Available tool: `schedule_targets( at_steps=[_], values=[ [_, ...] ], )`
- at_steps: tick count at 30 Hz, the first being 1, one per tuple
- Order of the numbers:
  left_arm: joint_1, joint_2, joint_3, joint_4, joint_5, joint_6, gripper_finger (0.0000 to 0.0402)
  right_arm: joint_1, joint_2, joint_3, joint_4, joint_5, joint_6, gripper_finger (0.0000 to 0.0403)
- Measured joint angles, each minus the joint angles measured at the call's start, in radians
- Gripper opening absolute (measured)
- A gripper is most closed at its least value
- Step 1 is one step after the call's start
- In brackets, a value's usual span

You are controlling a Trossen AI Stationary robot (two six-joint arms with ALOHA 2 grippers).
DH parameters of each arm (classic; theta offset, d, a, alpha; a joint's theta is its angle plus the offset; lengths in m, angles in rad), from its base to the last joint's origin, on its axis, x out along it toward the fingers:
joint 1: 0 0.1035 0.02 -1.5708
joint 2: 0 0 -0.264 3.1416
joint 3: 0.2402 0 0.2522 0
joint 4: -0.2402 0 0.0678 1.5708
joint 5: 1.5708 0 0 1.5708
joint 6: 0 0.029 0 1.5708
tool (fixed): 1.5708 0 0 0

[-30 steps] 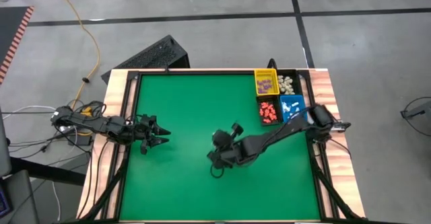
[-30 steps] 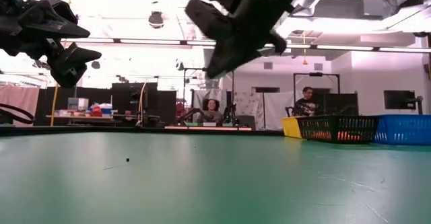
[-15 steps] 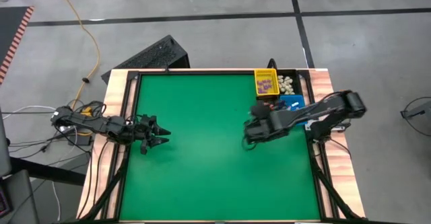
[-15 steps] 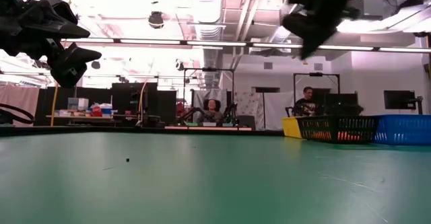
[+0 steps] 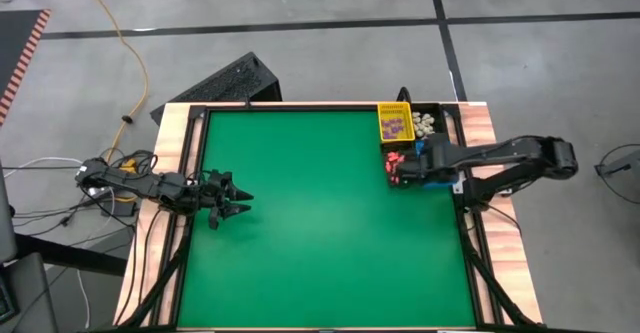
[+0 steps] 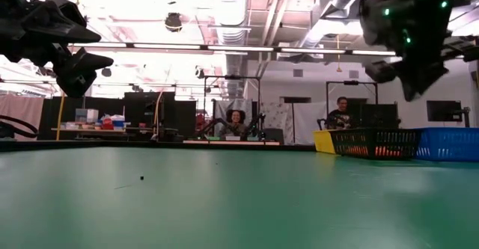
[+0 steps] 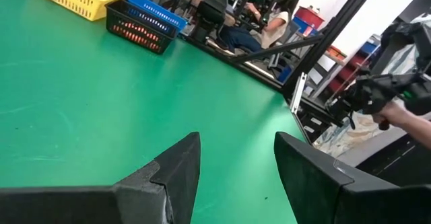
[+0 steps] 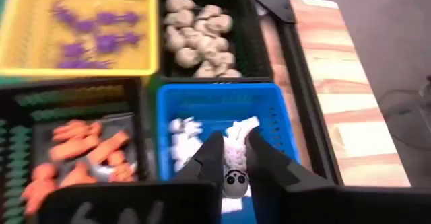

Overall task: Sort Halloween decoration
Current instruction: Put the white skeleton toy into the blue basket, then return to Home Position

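In the right wrist view a white skeleton trinket [image 8: 235, 173] sits between the dark fingers [image 8: 205, 162] of the right end effector [image 8: 229, 158], directly above the blue bin [image 8: 222, 93]. The fingers look only narrowly parted around it; I cannot tell whether it is gripped or already let go. It hangs there because similar white pieces [image 8: 180, 140] already lie in that bin. Beside it, orange-red trinkets [image 8: 74, 153] fill a black bin [image 8: 40, 97]; beyond, purple ones [image 8: 87, 39] lie in the yellow bin [image 8: 81, 66] and cream skulls [image 8: 199, 35] in another black bin, all at the worktop's [image 5: 320, 233] far right corner.

A second ago the right end effector [image 5: 405, 165] was over mid-worktop; it has since swung across to the bins. The left end effector [image 5: 228, 199], fingers spread and empty, has not moved from the left edge.
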Motion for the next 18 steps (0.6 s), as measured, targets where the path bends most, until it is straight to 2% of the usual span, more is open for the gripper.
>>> schedule_targets(
  at_steps=[6, 11, 15, 18],
  values=[
    [0.0, 0.0, 0.0, 0.004, -0.026, -0.018, 0.018, -0.09, 0.019, -0.026, 0.01, -0.002, -0.006, 0.0143],
    [0.0, 0.0, 0.0, 0.007, -0.043, -0.017, 0.018, -0.131, 0.019, -0.026, 0.037, -0.003, -0.084, 0.0195],
    [0.0, 0.0, 0.0, 0.006, -0.043, -0.013, 0.018, -0.127, 0.018, -0.026, 0.09, -0.003, -0.161, 0.0224],
    [0.0, 0.0, 0.001, 0.006, -0.038, -0.018, 0.018, -0.082, 0.018, -0.026, 0.238, 0.0, -0.291, 0.0231]
  ],
)
